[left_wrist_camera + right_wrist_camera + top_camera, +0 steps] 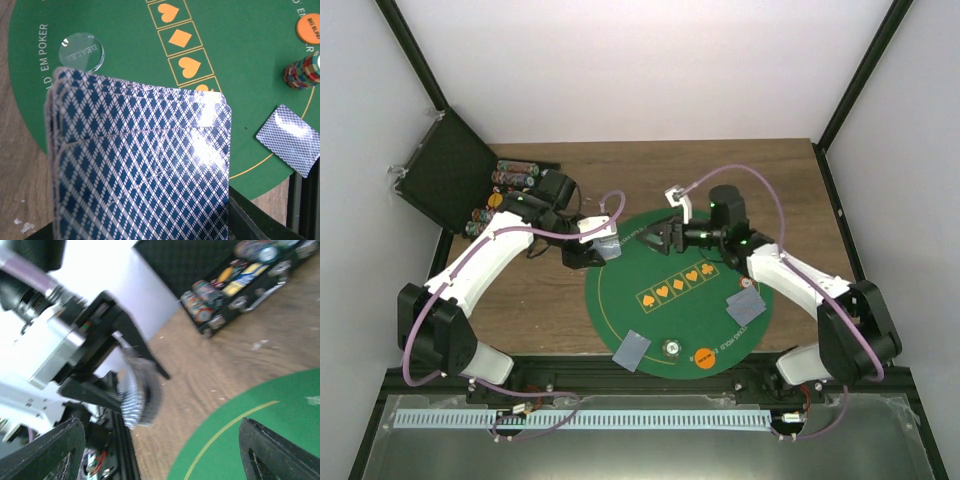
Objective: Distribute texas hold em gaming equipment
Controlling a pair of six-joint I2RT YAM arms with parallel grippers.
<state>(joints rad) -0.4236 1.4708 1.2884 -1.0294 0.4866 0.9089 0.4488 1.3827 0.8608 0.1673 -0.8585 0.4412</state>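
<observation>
1. Wooden table in a white-walled booth. A round green poker mat is lying on it, and an open black chip case is sitting at the far left corner.
2. The left gripper is pinching a deck of playing cards, blue diamond backs slightly fanned, and holding it at the mat's far-left edge.
3. The right gripper is hovering over the far side of the mat, near the deck. Its fingers are spread wide with nothing between them.
4. Face-down cards are lying at the mat's near-left rim, with more face-down cards on its right side. Probably a pair each, but it's too small to tell.
5. A stack of chips and an orange big blind token are sitting side by side at the near rim, and a clear dealer button is lying at the far side.
6. A small stack of chips is standing just beside the right-hand cards.
</observation>
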